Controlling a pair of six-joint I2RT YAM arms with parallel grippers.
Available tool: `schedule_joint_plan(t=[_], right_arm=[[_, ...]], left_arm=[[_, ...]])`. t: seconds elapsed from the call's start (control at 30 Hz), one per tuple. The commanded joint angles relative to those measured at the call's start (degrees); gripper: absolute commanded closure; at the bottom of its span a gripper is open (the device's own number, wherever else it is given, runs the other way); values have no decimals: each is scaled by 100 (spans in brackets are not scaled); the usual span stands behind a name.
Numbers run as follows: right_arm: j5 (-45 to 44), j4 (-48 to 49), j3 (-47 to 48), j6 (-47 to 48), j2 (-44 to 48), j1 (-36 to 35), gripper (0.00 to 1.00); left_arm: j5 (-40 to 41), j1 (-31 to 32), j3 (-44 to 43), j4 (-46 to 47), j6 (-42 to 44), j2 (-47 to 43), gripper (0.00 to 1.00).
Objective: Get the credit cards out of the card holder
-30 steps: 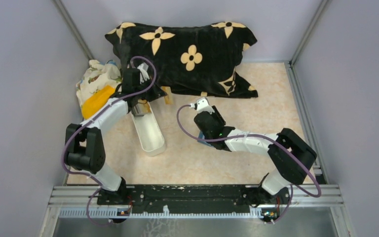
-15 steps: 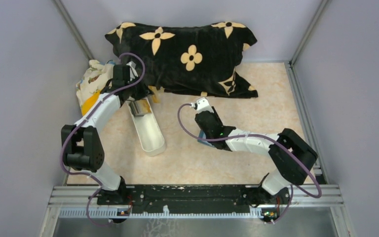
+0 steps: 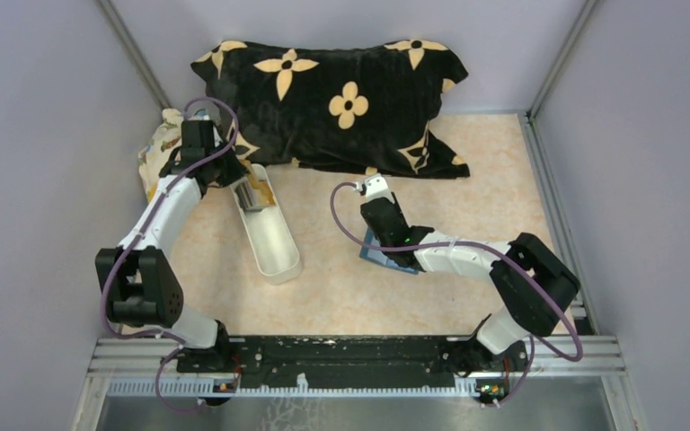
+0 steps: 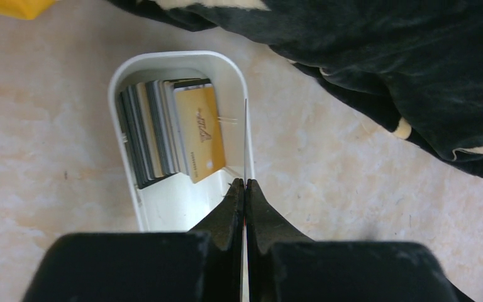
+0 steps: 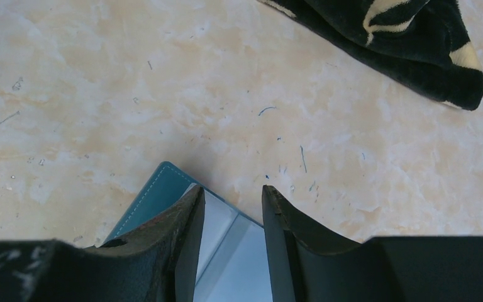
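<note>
My left gripper [image 4: 245, 182] is shut on one thin credit card [image 4: 246, 138], seen edge-on, held over the right rim of a long white tray [image 4: 179, 56]. Several more cards [image 4: 170, 135], dark, silvery and tan, stand stacked in the tray's far end. In the top view the left gripper [image 3: 241, 180] is at the tray's [image 3: 274, 247] far end, by the pillow. My right gripper [image 5: 233, 192] is open, its jaws over the blue-teal card holder [image 5: 151, 192], which lies on the table with a pale inner pocket showing. In the top view the holder [image 3: 382, 258] lies under my right gripper [image 3: 373, 224].
A black pillow with tan flowers [image 3: 341, 99] lies along the back; its edge shows in the left wrist view [image 4: 383, 69] and its corner in the right wrist view [image 5: 415, 44]. A patterned cloth with a yellow thing [image 3: 163, 157] sits at the back left. Grey walls enclose three sides.
My left arm has swung to the left, still shut on the card, uncovering the tray's far end. My right gripper has shifted slightly, and more of the blue holder shows.
</note>
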State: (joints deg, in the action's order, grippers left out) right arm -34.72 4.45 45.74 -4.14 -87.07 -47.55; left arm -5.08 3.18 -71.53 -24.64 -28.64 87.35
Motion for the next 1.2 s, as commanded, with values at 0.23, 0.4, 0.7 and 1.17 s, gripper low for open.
schedule_joint_plan(t=[0.23, 0.4, 0.7, 1.17], right_arm=[[-15, 75, 23, -62, 8, 9, 61], [-51, 74, 5, -28, 1, 22, 61], [-40, 91, -12, 24, -31, 29, 61], [85, 6, 67, -2, -214, 31, 62]], left_arm=[[-463, -309, 216, -195, -36, 320, 100], [-744, -318, 282, -3, -238, 598, 100], [-701, -319, 718, 837, -722, 789, 100], [-279, -472, 498, 970, -608, 1198, 100]])
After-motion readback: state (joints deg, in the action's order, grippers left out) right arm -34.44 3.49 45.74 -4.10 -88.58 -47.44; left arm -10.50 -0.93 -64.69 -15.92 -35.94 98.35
